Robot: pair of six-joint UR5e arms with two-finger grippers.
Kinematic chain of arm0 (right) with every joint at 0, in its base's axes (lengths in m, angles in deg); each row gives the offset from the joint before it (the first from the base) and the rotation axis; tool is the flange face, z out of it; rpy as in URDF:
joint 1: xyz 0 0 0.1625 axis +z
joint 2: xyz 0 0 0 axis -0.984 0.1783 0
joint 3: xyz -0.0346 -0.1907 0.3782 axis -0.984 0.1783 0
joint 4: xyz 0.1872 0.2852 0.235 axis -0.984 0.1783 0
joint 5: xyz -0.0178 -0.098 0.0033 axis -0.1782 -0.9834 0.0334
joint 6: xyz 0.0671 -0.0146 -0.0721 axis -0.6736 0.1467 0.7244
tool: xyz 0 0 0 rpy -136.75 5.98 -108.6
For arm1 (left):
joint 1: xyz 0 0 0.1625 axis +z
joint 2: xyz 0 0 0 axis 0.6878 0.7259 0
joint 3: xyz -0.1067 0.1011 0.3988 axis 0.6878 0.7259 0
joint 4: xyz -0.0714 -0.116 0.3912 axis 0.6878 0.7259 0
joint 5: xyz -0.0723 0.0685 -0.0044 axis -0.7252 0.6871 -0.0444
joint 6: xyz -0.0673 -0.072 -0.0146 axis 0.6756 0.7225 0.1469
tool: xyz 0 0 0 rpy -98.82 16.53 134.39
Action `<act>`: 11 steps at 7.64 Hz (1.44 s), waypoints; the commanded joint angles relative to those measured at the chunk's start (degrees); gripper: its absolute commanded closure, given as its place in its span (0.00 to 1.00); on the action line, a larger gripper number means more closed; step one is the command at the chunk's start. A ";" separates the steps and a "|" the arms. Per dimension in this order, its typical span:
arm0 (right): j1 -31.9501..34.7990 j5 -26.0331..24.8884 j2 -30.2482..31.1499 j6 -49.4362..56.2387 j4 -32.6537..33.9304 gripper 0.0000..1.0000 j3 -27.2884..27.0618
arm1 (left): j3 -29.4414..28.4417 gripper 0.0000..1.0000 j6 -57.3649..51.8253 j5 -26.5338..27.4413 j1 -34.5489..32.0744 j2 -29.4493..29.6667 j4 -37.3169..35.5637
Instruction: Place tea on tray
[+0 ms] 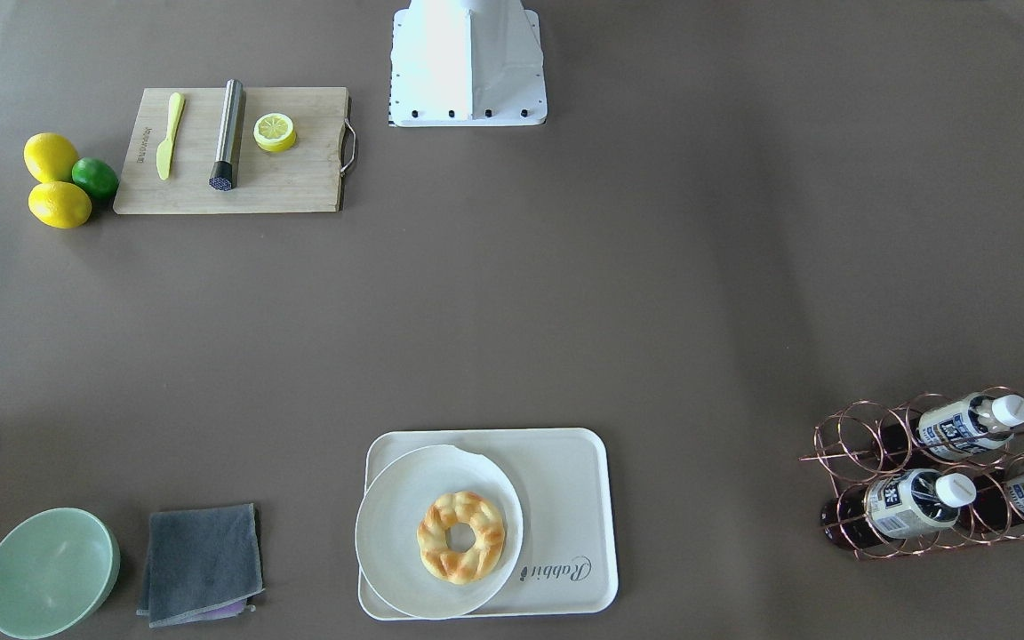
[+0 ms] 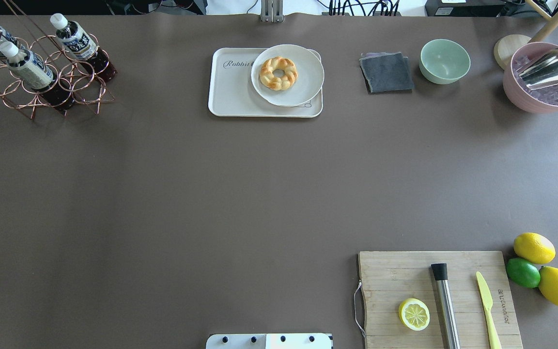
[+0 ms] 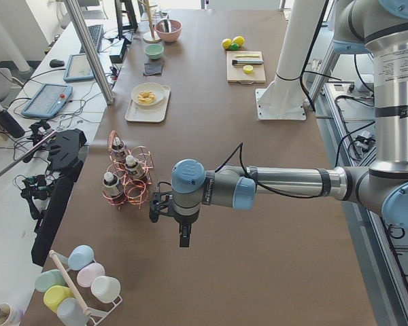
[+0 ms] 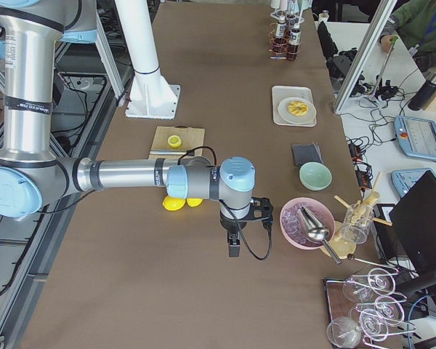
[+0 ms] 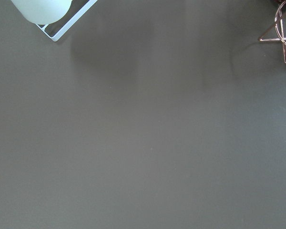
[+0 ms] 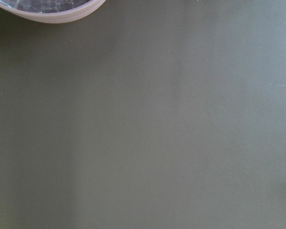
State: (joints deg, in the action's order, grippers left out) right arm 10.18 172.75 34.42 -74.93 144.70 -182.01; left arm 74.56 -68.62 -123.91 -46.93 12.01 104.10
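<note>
Tea (image 1: 912, 503), clear plastic, lies in copper wire rack (image 1: 841, 455); cream rimmed tray (image 1: 565, 480) apart; left gripper (image 3: 183, 238), right gripper (image 4: 234, 247) fingers unreadable.

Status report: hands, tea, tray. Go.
Left hand near copper wire rack, right hand by pink bowl; open or shut unclear. Three clear tea bottles racked, untouched. Round white plate with donut covers half the cream tray.

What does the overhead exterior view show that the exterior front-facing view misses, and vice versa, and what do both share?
Only overhead: a pink bowl of ice with a metal scoop, a wooden disc beside it. Only front-facing: more of the robot's white pedestal column. Both: three tea bottles in a copper wire rack, the tray holding a plate with a doughnut, green bowl, grey cloth, cutting board, lemons, lime.
</note>
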 commanded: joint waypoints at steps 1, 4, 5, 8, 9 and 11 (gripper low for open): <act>0.00 0.00 0.00 0.00 0.00 0.00 0.00 | 1.04 0.01 0.24 0.00 -0.22 -0.12 -0.26; 0.00 0.00 0.00 0.00 0.00 0.00 0.00 | 2.89 0.01 0.06 -0.09 -0.49 -1.96 -0.09; 0.00 0.00 0.00 0.00 0.00 0.00 0.00 | 2.98 0.01 0.06 -0.09 -0.49 -2.05 0.00; 0.00 0.09 0.00 0.00 0.00 0.00 -0.17 | 2.90 0.01 0.06 -0.08 -0.49 -2.06 -0.09; 0.00 0.09 0.09 0.00 0.09 0.00 -0.35 | 2.90 0.01 0.06 -0.09 -0.49 -2.14 -0.09; 0.00 0.09 0.00 0.00 0.09 0.00 -0.44 | 2.90 0.01 0.06 -0.09 -0.49 -2.06 -0.09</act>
State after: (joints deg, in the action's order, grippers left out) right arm 10.18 172.83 34.49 -74.93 144.77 -182.36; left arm 77.45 -68.56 -123.99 -47.42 9.93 104.01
